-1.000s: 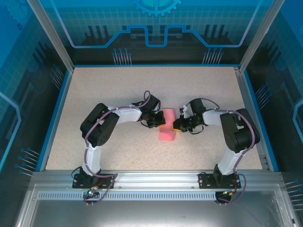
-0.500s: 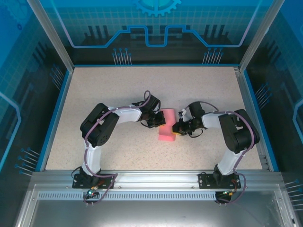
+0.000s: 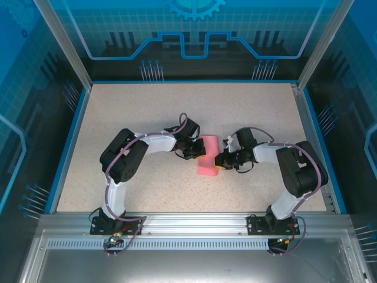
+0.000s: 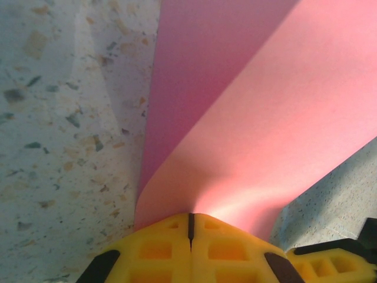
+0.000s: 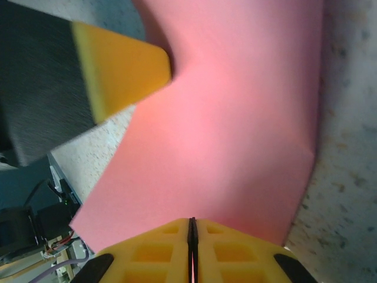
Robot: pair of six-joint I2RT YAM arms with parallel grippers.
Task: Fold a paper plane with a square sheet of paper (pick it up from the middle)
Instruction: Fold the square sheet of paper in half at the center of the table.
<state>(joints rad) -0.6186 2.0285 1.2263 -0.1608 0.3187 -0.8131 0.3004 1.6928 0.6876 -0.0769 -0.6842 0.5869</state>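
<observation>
Your left pincer [image 4: 189, 227] and right pincer [image 5: 191, 233] each pinch shut on the square sheet of paper [image 3: 208, 159] mid-way across the tabletop [image 3: 147, 112]. Folding looks barely begun, and most creases remain.

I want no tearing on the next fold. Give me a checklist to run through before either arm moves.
1. Left gripper shut on the pink sheet: ok.
2. Right gripper shut on the pink sheet: ok.
3. Sheet untorn where visible: ok.
4. Grippers apart, not touching each other, seen from above: ok.
5. Sheet edges lined up for the fold: cannot tell.
</observation>
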